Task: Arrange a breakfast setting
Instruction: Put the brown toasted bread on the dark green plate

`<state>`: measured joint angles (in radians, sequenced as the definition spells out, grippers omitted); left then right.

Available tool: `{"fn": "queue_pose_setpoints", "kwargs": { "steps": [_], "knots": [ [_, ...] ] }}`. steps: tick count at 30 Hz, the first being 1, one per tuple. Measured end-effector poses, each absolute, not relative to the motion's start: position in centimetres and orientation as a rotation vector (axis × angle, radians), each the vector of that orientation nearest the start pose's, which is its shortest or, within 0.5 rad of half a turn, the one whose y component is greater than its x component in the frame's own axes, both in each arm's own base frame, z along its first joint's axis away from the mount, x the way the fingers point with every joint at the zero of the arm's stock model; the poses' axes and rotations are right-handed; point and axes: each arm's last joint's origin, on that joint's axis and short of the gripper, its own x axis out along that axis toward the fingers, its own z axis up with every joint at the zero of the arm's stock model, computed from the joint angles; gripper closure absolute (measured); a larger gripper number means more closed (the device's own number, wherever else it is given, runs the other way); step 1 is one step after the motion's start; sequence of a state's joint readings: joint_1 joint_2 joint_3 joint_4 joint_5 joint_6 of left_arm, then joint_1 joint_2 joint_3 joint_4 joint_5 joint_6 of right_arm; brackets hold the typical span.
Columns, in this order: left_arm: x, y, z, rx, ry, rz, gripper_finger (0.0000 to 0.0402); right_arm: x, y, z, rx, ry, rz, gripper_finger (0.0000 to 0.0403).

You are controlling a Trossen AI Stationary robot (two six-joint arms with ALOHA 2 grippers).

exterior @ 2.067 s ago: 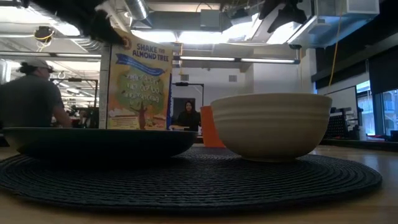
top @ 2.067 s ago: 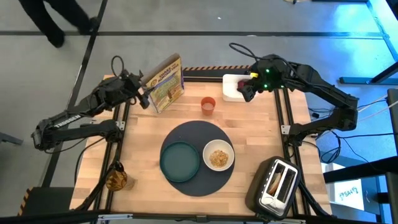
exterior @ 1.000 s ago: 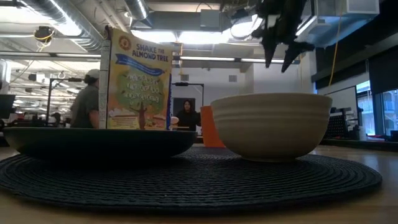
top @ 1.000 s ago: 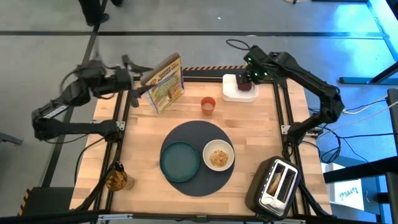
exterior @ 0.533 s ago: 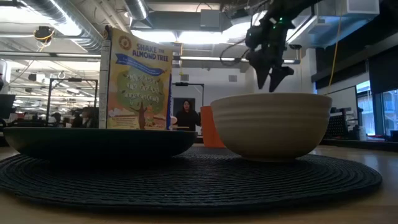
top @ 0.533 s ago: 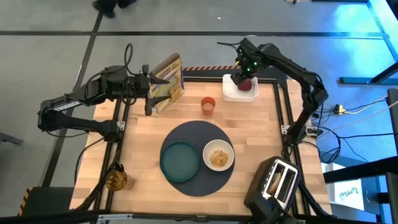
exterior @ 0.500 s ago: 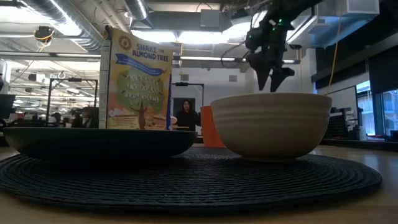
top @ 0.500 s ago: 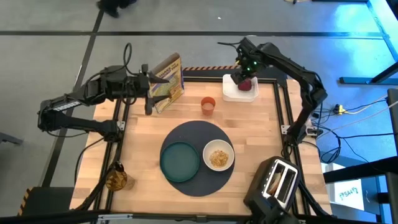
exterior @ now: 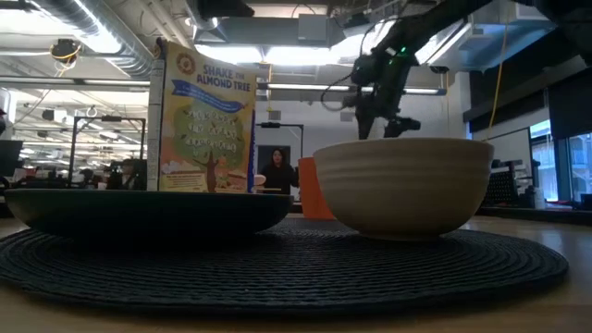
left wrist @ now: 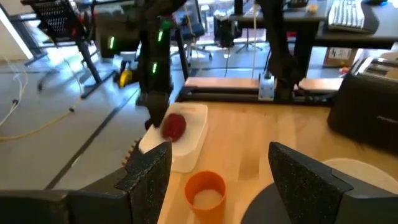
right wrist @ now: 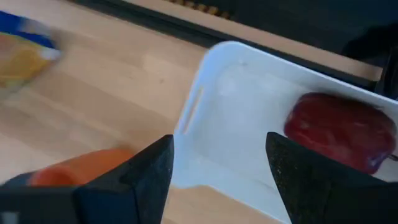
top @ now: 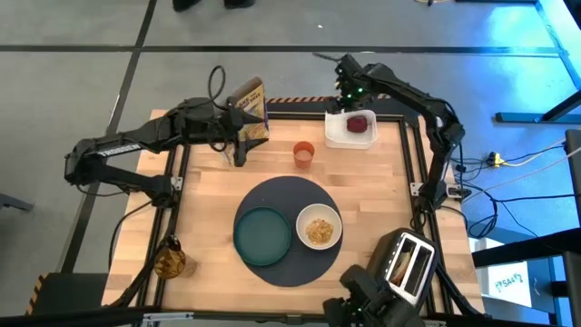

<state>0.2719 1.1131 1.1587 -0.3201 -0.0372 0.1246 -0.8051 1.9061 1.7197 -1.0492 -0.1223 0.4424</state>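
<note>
While our right hand [top: 346,98] hovers spread above the white tray [top: 338,133] holding the dark red fruit [top: 359,123], our left hand [top: 240,143] hangs spread beside the cereal box [top: 250,109]. We see the teal plate [top: 261,232] and white bowl [top: 320,226] on the dark-grey mat [top: 281,193], the orange cup [top: 303,153] nearby.

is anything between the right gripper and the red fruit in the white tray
Nothing visible. The right gripper hangs open over the white tray's far corner, and the dark red fruit lies uncovered in it.

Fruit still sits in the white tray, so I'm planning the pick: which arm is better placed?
Right. Its open claw hovers beside the tray holding the fruit; the left claw is across the table by the box.
</note>
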Motion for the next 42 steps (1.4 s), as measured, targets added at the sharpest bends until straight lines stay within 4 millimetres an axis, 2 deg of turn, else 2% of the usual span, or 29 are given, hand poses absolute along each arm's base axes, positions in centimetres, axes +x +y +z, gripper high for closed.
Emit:
{"fn": "queue_pose_setpoints", "kwargs": {
  "steps": [2, 5, 14, 18, 21, 23, 27, 31, 34, 36, 42],
  "knots": [
    [23.2, 6.4, 38.5, 0.093, 0.285, 0.282, 0.014, 28.1, -27.6, 27.1, 0.906, 1.01, -0.877, 0.0158],
    [23.4, 6.2, 38.5, 0.125, 0.286, 0.269, 0.014, 28.4, -27.0, 27.6, 0.873, 1.011, -0.891, 0.0158],
    [22.7, 5.9, 39.0, 0.144, 0.264, 0.268, 0.014, 30.2, -24.7, 27.4, 0.947, 1.04, -0.79, 0.0158],
    [22.1, 5.7, 39.2, 0.148, 0.27, 0.269, 0.014, 32.2, -22.8, 28.0, 0.925, 0.98, -0.739, 0.0158],
    [22.0, 5.8, 39.0, 0.167, 0.296, 0.284, 0.014, 34.1, -21.8, 27.0, 0.883, 0.96, -0.77, 0.0163],
    [22.0, 5.8, 38.8, 0.166, 0.315, 0.283, 0.014, 34.8, -22.2, 25.8, 0.882, 0.957, -0.83, 0.0176],
    [21.9, 5.7, 38.6, 0.163, 0.337, 0.28, 0.014, 34.9, -23.5, 24.1, 0.904, 0.939, -0.979, 0.0212],
    [21.9, 5.4, 38.3, 0.161, 0.369, 0.264, 0.014, 35.1, -23.2, 23.7, 0.958, 0.957, -0.948, 0.024],
    [21.6, 5.1, 38.2, 0.161, 0.39, 0.249, 0.014, 35.0, -21.4, 24.8, 0.956, 1.019, -0.863, 0.025],
    [21.6, 4.9, 38.2, 0.159, 0.398, 0.24, 0.014, 34.6, -19.6, 26.3, 0.91, 1.054, -0.846, 0.0252],
    [21.5, 4.8, 37.8, 0.152, 0.438, 0.235, 0.014, 32.2, -13.0, 31.4, 0.751, 1.185, -0.693, 0.0253]
  ]
}}
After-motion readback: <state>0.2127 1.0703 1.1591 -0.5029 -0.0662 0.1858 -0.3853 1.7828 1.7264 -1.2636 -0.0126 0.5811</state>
